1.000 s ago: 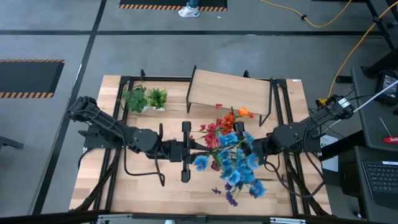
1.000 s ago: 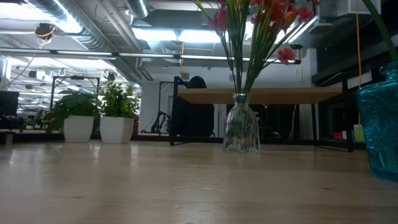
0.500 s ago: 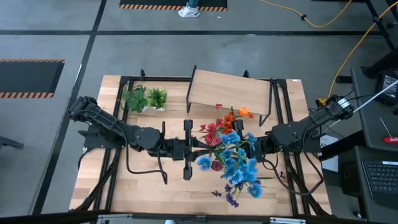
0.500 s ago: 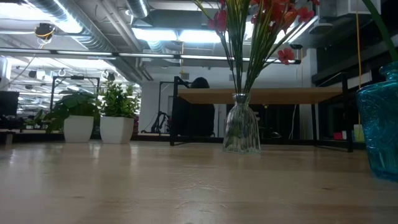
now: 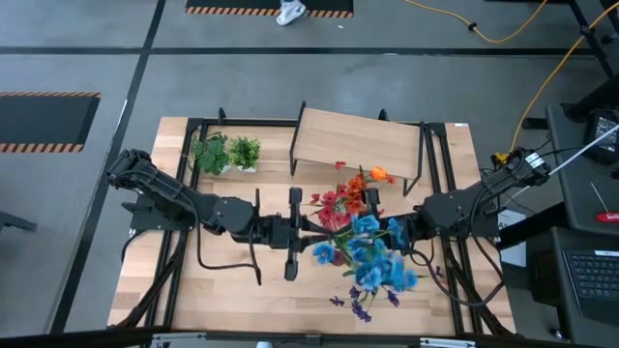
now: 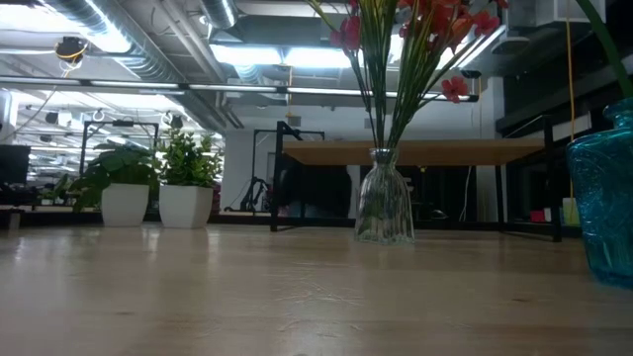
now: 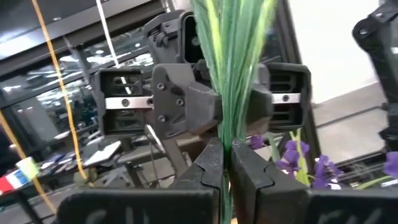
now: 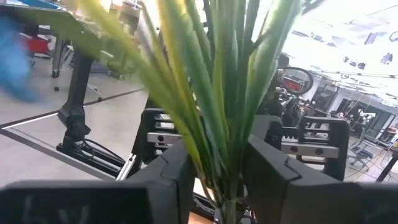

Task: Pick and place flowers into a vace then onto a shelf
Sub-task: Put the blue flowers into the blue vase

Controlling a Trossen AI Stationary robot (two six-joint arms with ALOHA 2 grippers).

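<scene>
A bunch of blue flowers (image 5: 370,256) on long green stems (image 7: 231,74) stands upright above the table's middle, between my two grippers. My left gripper (image 5: 317,232) comes level from the left and is shut on the stems. My right gripper (image 5: 395,232) faces it from the right, its fingers (image 8: 171,177) open on either side of the same stems (image 8: 221,118). Red and orange flowers (image 5: 343,201) stand in a clear glass vase (image 6: 384,203) before the shelf (image 5: 358,140). A blue glass vase (image 6: 605,193) shows at the low view's right edge, with a green stem (image 6: 596,28) slanting above it. My left gripper pinches the bundle of green stems (image 7: 227,134) between its two fingers, well below the blossoms. The fingers come level from the table's left and lie across the stems, which rise upright past them. My right gripper's fingers stand close beside the stems (image 8: 225,186); whether they touch, I cannot tell.
Two small potted plants (image 5: 227,153) stand at the table's far left. Purple flowers (image 5: 356,304) are part of the held bunch, beside the blue ones. The shelf's black legs (image 5: 418,164) stand just behind the red flowers.
The blue bunch's blossom head has shifted a little toward the table's right edge and drawn closer together. Both arms have kept their place.
</scene>
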